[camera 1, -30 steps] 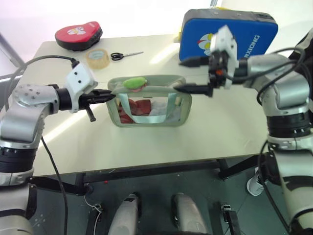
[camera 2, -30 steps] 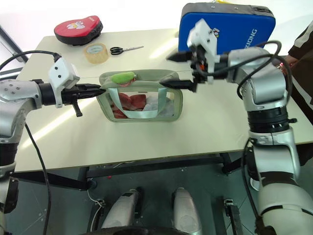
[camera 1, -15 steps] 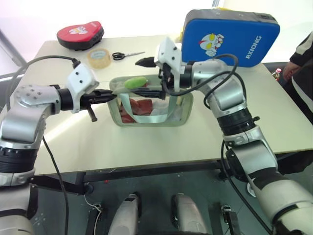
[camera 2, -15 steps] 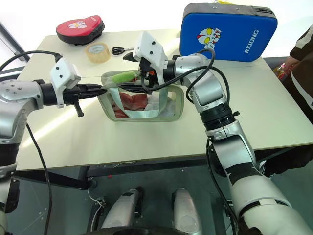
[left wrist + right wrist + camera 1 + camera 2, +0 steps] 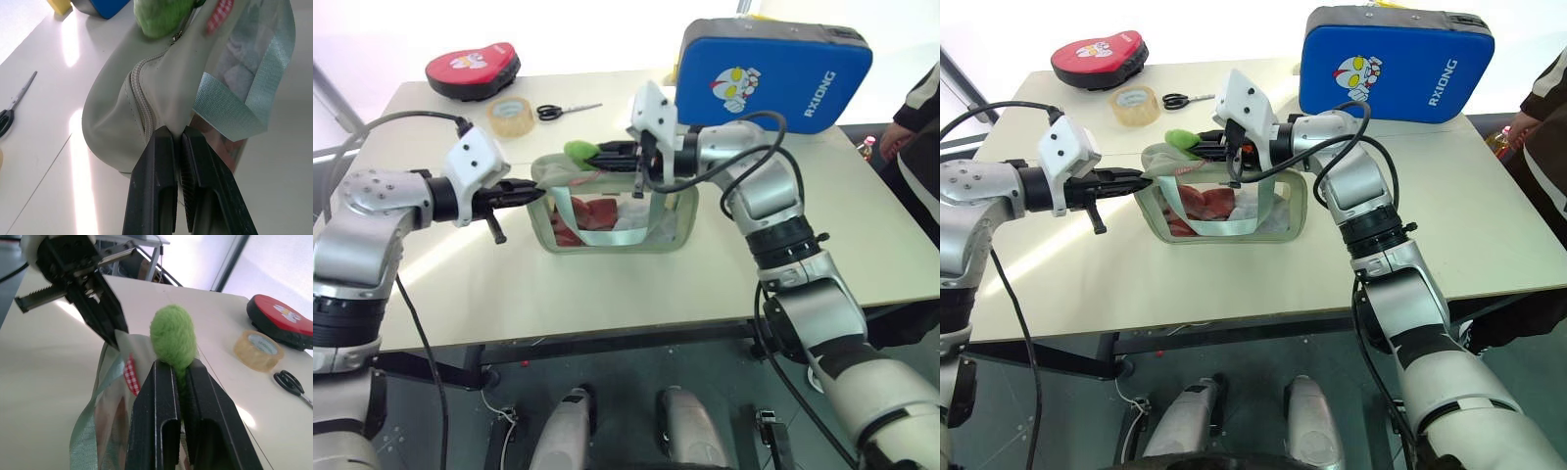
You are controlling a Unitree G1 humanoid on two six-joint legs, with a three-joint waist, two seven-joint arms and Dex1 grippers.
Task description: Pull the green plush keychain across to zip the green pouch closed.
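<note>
You are clamping the keychain in the right tool at the pouch's left end on the counter, the left tool is pinching that end's fabric, and the whole zip pull is remaining.

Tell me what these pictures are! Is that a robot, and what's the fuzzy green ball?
Yes, it's a robot with two arms. Two pictures come from its head, looking down at a table. The other two come from cameras on its wrists, looking along its black fingers. The left gripper pinches one end of the green pouch to hold it steady. The right gripper squeezes the green plush keychain, which hangs on the pouch's zipper. Also on the table: a big blue case, a red case, a tape roll and scissors.
</note>
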